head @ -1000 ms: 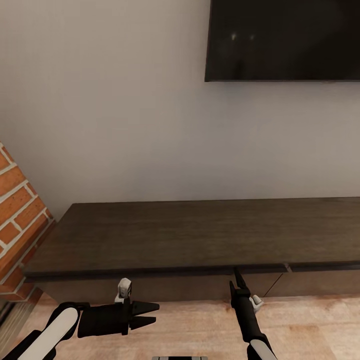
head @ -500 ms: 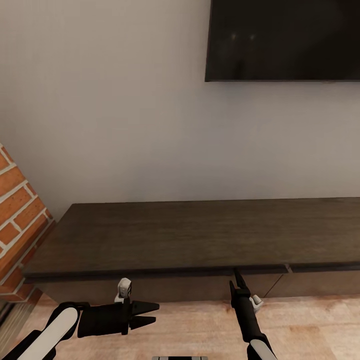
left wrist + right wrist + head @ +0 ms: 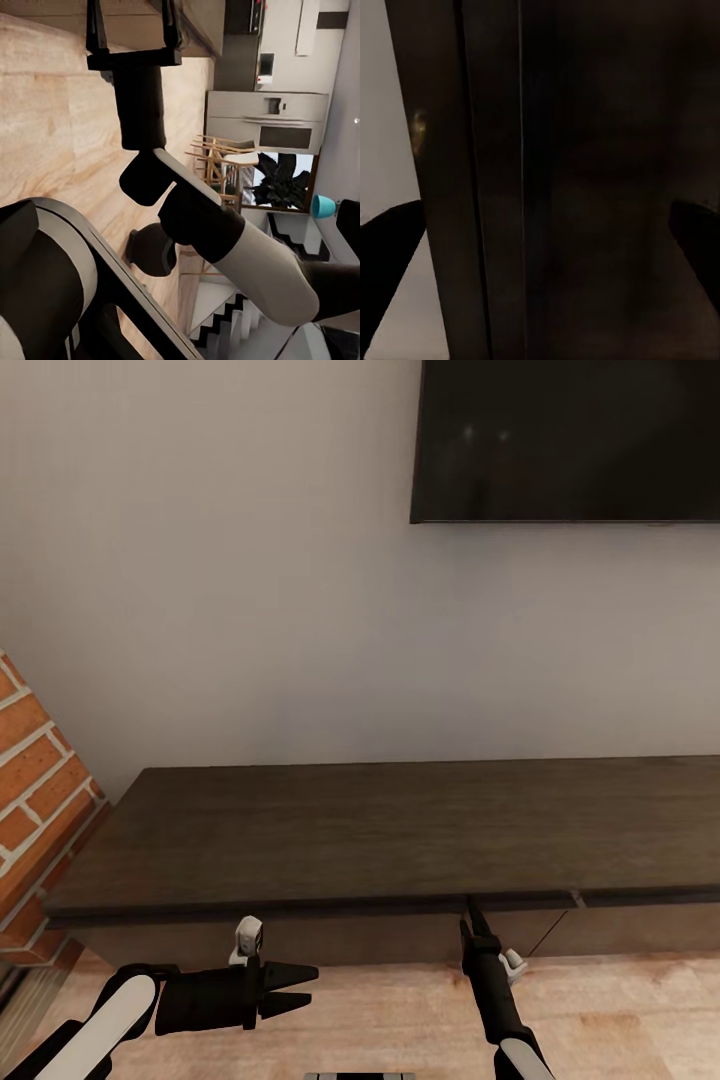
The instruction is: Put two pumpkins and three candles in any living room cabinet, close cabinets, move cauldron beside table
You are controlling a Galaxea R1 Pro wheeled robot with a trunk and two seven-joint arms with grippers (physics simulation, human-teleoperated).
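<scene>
The cabinet point(image 3: 400, 830) is a long, low dark brown console against the white wall, and its fronts look shut. My right gripper point(image 3: 470, 908) points up at the cabinet's front just under the top edge. It is open, with its fingers spread wide against the dark wood point(image 3: 585, 180). The left wrist view also catches the right gripper point(image 3: 133, 26), with its two fingers apart at the cabinet point(image 3: 196, 22). My left gripper point(image 3: 312, 983) hovers low over the floor in front of the cabinet's left part, pointing right, open and holding nothing. The pumpkins and candles are out of view, but the cauldron shows on the floor in the left wrist view.
A brick wall point(image 3: 30, 780) juts out at the cabinet's left end. A black TV point(image 3: 570, 440) hangs above. Pale wooden floor point(image 3: 400, 1020) runs along the cabinet's front. Behind me the left wrist view takes in wooden chairs point(image 3: 221, 161) and a kitchen unit point(image 3: 262, 120).
</scene>
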